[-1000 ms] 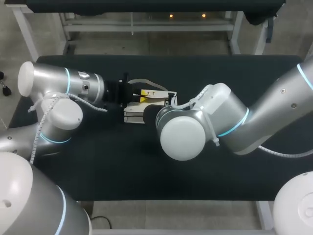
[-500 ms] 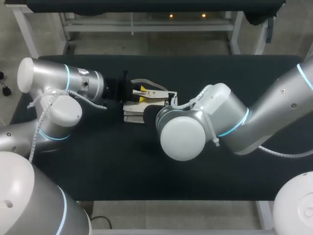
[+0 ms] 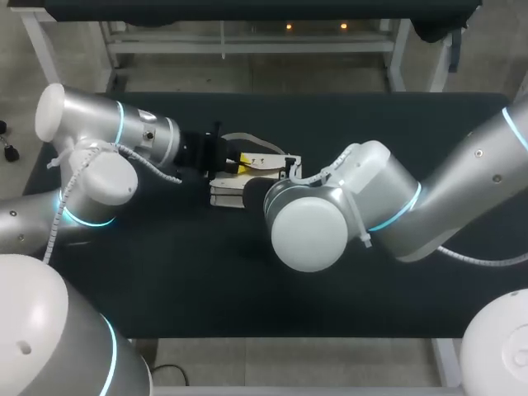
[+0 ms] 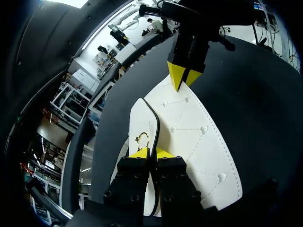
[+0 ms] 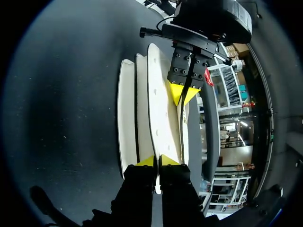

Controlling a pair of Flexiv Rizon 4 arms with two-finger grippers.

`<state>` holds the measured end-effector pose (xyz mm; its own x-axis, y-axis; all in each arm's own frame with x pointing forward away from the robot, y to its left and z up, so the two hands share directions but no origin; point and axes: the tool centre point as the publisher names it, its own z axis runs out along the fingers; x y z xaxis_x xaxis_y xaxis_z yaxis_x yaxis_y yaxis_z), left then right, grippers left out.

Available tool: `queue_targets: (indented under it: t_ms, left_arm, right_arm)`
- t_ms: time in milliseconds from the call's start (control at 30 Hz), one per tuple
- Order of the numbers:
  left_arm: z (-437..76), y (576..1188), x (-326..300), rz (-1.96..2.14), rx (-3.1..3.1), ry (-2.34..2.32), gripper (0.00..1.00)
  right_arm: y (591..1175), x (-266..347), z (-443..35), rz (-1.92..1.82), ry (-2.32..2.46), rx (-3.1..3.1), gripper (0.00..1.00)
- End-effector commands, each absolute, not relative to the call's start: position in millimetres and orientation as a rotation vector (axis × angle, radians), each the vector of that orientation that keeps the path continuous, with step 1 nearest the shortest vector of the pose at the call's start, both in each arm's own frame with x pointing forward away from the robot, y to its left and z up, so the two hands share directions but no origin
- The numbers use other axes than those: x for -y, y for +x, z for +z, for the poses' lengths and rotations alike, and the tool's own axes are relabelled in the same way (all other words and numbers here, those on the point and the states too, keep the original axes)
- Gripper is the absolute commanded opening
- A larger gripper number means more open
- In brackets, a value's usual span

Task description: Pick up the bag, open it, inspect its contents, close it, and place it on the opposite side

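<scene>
A white quilted bag point(image 3: 227, 195) with black trim lies on the black table point(image 3: 388, 132), left of the middle. My left gripper point(image 4: 150, 152) is shut on the black-edged rim of the flap, just by a small gold clasp point(image 4: 141, 138). From the opposite side my right gripper point(image 5: 157, 161) is shut on the edge of a white panel of the bag point(image 5: 158, 109). The two grippers face each other across the bag point(image 4: 199, 142); the right gripper point(image 4: 183, 80) shows in the left wrist view, the left gripper point(image 5: 183, 94) in the right wrist view. From the head view, my right arm hides part of the bag.
The bag is layered in several white panels standing side by side. Black tabletop stretches wide to the right and toward the front edge. My right arm's large elbow point(image 3: 309, 231) hangs over the table's middle.
My left gripper's fingers parted briefly and have closed again on the flap rim. The left arm has shifted a little toward the bag. The right arm and the bag have stayed put.
</scene>
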<state>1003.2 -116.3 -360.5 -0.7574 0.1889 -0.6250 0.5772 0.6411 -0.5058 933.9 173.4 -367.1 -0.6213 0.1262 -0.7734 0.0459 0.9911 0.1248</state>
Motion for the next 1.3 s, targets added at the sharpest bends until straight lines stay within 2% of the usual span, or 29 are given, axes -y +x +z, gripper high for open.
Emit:
queue_targets:
  t_ms: [33, 400, 433, 467, 500, 533, 567, 733, 833, 867, 900, 933, 1300]
  left_arm:
    - [-368, 1006, 118, -0.958, -2.344, 0.572, 0.0]
    - [-368, 1009, 119, -0.956, -2.355, 0.558, 0.0]
    - [-366, 1008, 119, -0.957, -2.351, 0.559, 0.25]
    - [-364, 1008, 119, -0.959, -2.347, 0.56, 0.6]
    - [-362, 1008, 119, -0.958, -2.342, 0.56, 0.79]
    - [-359, 1008, 118, -0.957, -2.339, 0.561, 0.92]
    - [-357, 1007, 118, -0.958, -2.335, 0.563, 1.0]
    - [-346, 1004, 118, -0.956, -2.315, 0.569, 1.0]
    - [-341, 1001, 118, -0.955, -2.305, 0.571, 1.0]
    - [-339, 1001, 118, -0.954, -2.302, 0.571, 1.0]
    - [-337, 1000, 118, -0.95, -2.296, 0.57, 1.0]
    - [-334, 999, 118, -0.947, -2.293, 0.568, 1.0]
    - [-304, 994, 107, -0.965, -2.266, 0.499, 1.0]
  right_arm:
    - [934, -173, -371, 0.138, 0.109, -2.22, 0.0]
    - [934, -173, -371, 0.138, 0.109, -2.22, 0.0]
    - [934, -173, -371, 0.138, 0.109, -2.22, 0.0]
    - [934, -173, -371, 0.138, 0.109, -2.22, 0.0]
    - [934, -173, -371, 0.138, 0.109, -2.22, 0.0]
    - [934, -173, -371, 0.138, 0.109, -2.22, 0.0]
    - [934, -173, -371, 0.138, 0.109, -2.22, 0.0]
    - [934, -173, -371, 0.138, 0.109, -2.22, 0.02]
    - [933, -174, -370, 0.139, 0.106, -2.221, 0.19]
    - [933, -174, -369, 0.14, 0.104, -2.221, 0.39]
    - [932, -173, -368, 0.141, 0.103, -2.221, 0.52]
    - [931, -172, -365, 0.144, 0.104, -2.221, 1.0]
    - [921, -165, -329, 0.204, 0.069, -2.221, 1.0]
